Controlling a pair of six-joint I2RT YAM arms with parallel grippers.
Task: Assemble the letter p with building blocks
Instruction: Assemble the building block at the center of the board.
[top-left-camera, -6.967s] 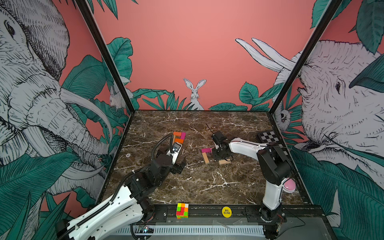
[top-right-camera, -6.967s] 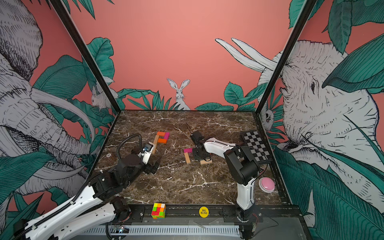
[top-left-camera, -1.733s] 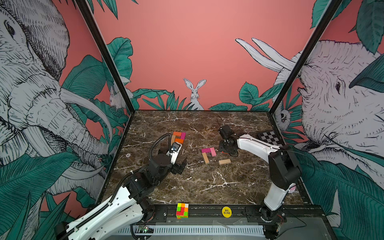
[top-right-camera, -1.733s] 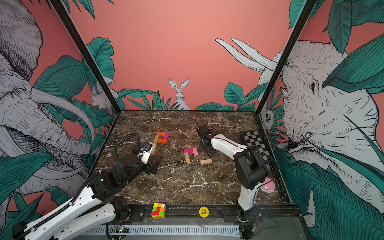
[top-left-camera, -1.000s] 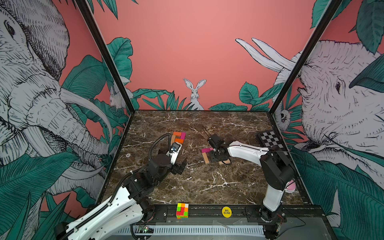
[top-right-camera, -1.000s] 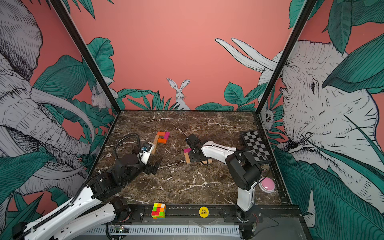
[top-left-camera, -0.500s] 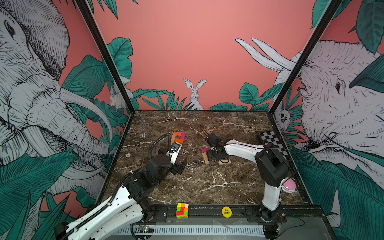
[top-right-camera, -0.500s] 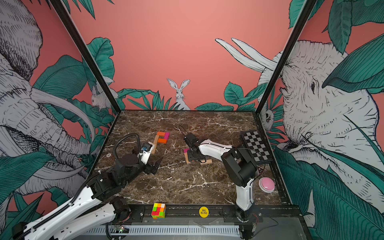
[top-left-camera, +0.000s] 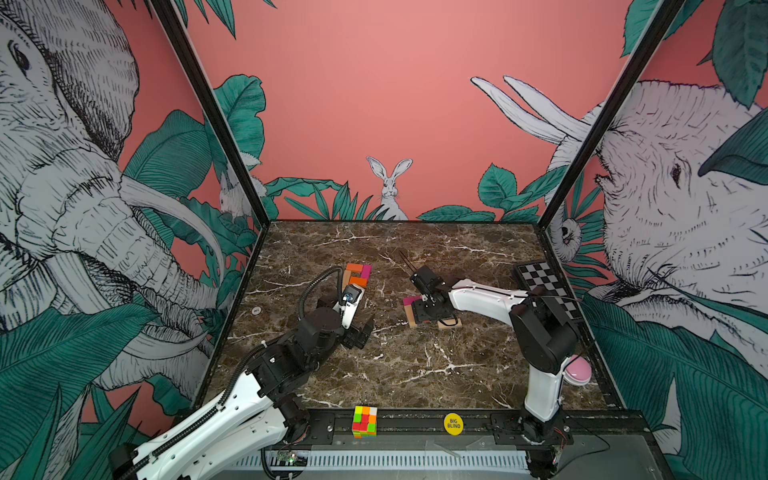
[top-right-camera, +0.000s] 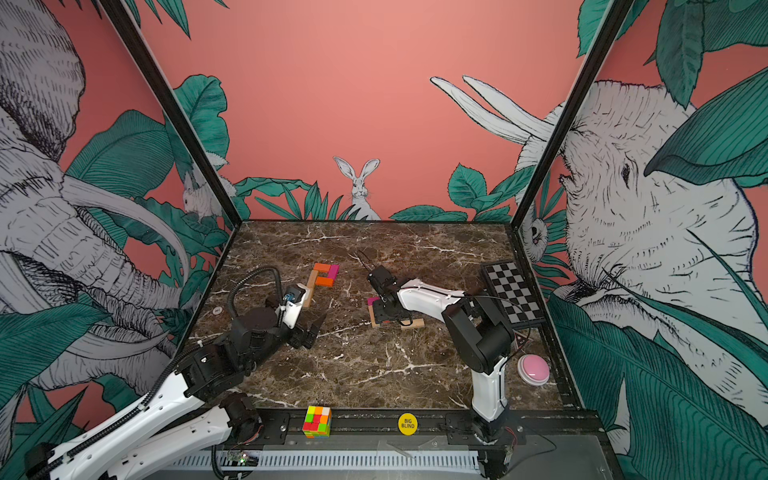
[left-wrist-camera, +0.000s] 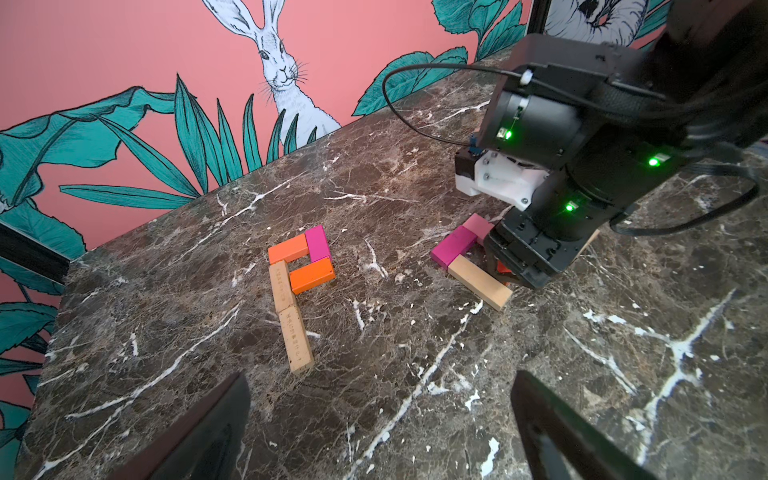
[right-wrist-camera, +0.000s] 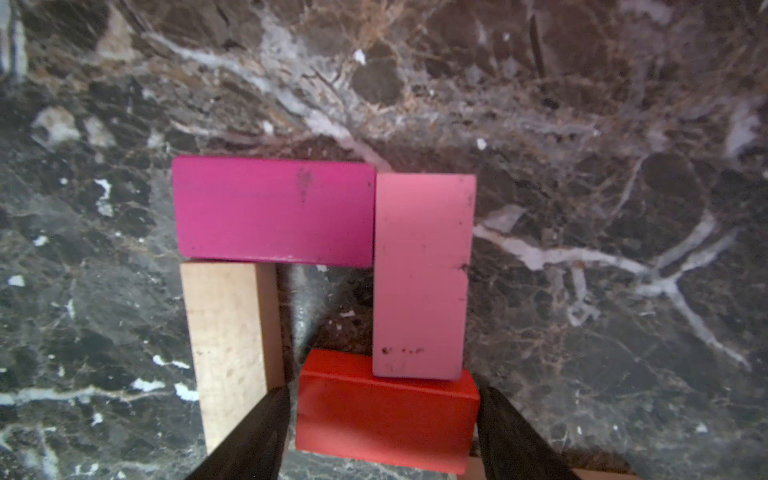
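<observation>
Two groups of building blocks lie on the marble. The left group forms a P from two orange, one magenta and two tan blocks. The right group has a magenta block, a pink block, a tan block and a red block. My right gripper is down over this group, open. Its fingers stand close on either side of the red block, with a thin gap on one side. My left gripper hovers open and empty near the left P.
A loose tan block lies partly under my right wrist. A multicoloured puzzle cube and a yellow disc sit on the front rail. A checkerboard and a pink button are at the right edge.
My right gripper moved left over the right-hand group, and its jaws are round the red block. The left arm has not moved.
</observation>
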